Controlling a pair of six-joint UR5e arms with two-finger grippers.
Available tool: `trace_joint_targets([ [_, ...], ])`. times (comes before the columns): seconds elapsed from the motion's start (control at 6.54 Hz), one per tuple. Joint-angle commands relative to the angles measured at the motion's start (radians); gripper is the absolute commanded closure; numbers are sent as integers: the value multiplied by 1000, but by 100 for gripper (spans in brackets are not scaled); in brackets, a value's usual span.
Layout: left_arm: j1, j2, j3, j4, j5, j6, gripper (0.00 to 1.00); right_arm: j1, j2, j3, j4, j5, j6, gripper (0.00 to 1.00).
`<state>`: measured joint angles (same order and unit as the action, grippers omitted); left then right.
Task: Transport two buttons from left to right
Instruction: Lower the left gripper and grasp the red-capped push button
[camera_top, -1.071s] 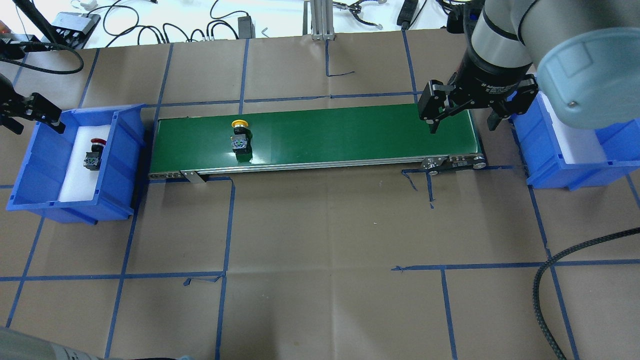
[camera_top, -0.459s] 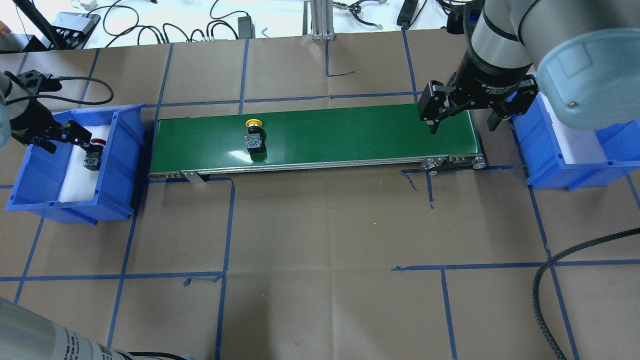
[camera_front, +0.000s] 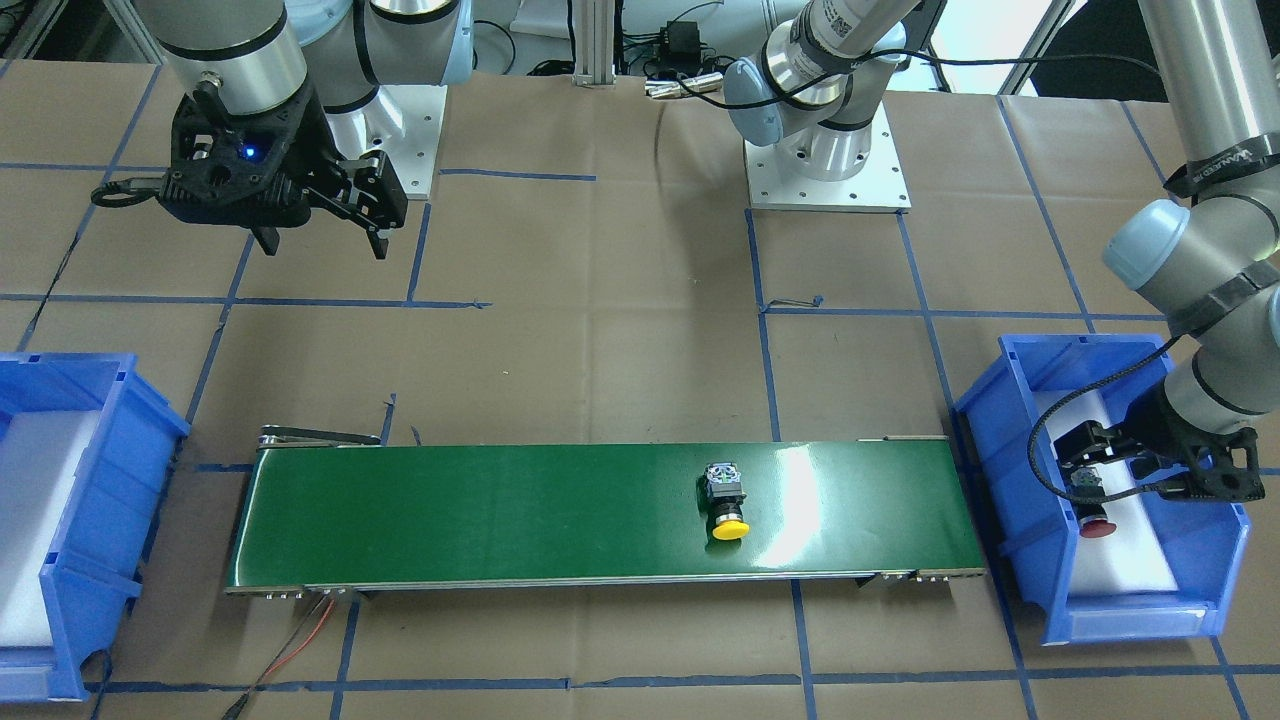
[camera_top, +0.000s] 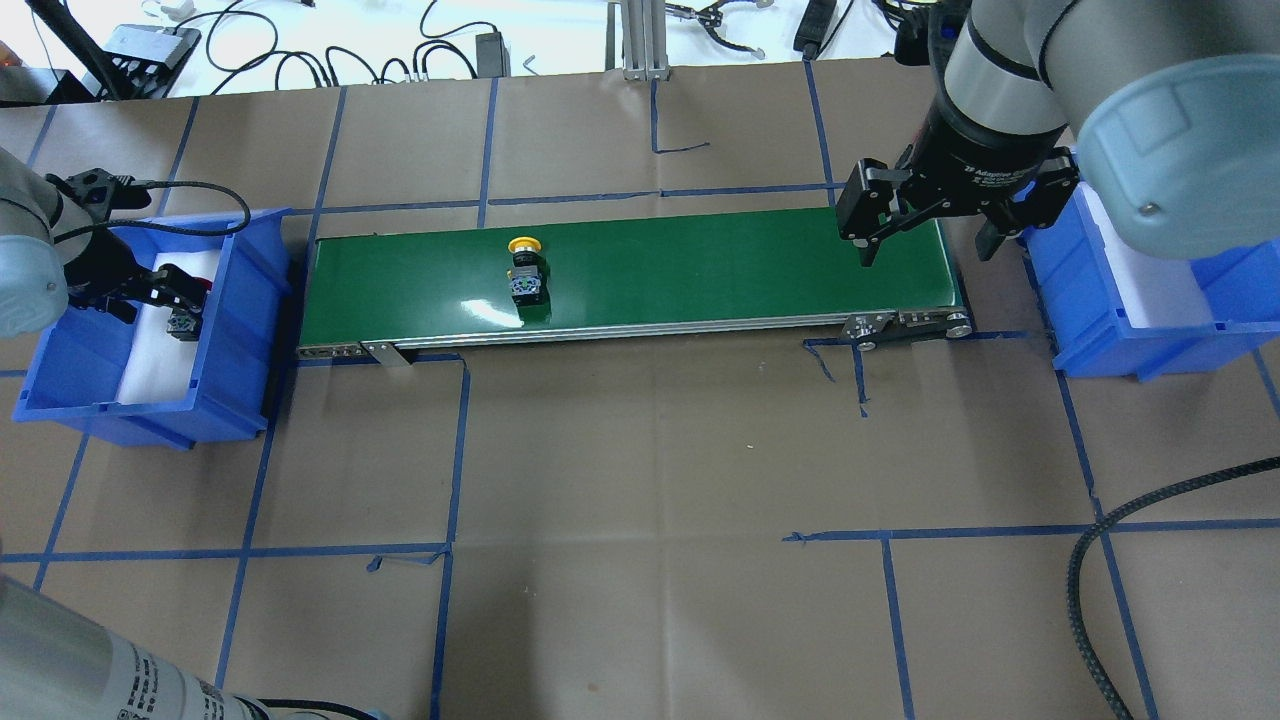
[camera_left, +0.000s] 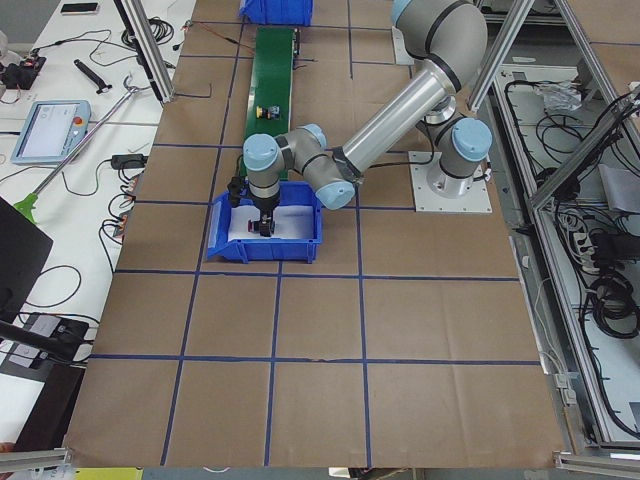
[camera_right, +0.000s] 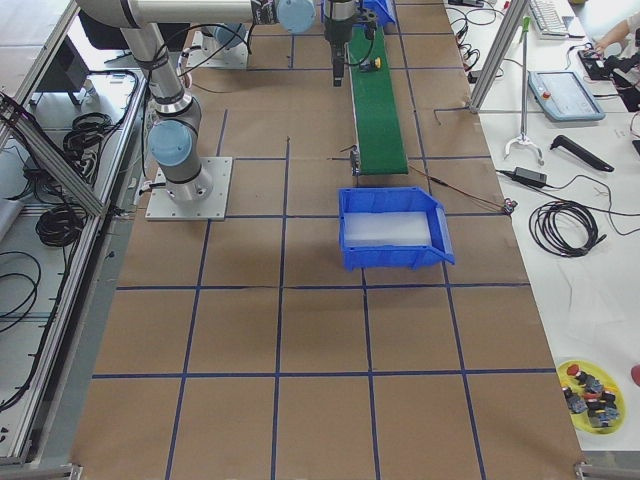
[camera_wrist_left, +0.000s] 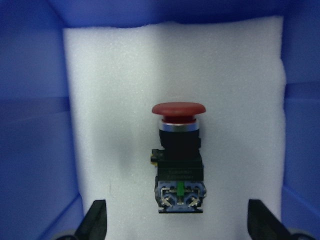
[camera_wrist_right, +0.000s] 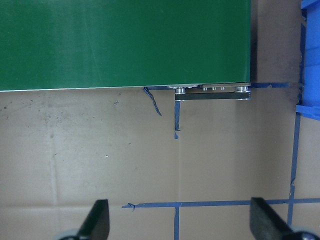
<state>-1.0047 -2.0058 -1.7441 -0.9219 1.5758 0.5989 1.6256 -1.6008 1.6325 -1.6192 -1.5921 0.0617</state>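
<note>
Hovering inside blue plastic bin (camera_top: 240, 300), my left hand (camera_wrist_left: 176, 225), fingers apart, hung over red-capped black push button (camera_wrist_left: 178, 160) on white foam. Yellow-capped black push button (camera_top: 525, 272) lay on green conveyor belt (camera_top: 700, 270). Right hand (camera_top: 925, 250) gaped above belt's right end.

"Adaptive" on the right end effector (camera_top: 925, 250)

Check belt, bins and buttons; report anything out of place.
Nothing stands out. The yellow-capped button lies on its side on the conveyor belt, the red-capped button likewise on the foam in the blue bin; neither looks damaged.
</note>
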Motion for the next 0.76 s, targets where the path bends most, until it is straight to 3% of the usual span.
trace_joint_targets([
  [0.0, 0, -33, -3, 56, 1, 4, 1, 0, 1, 3, -1, 0, -2, 0],
  [0.15, -2, -34, -2, 57, 1, 4, 1, 0, 2, 7, -1, -2, -2, 0],
  [0.61, -6, -45, 12, 57, -3, -7, 19, -1, 2, 10, -1, 0, 0, 0],
])
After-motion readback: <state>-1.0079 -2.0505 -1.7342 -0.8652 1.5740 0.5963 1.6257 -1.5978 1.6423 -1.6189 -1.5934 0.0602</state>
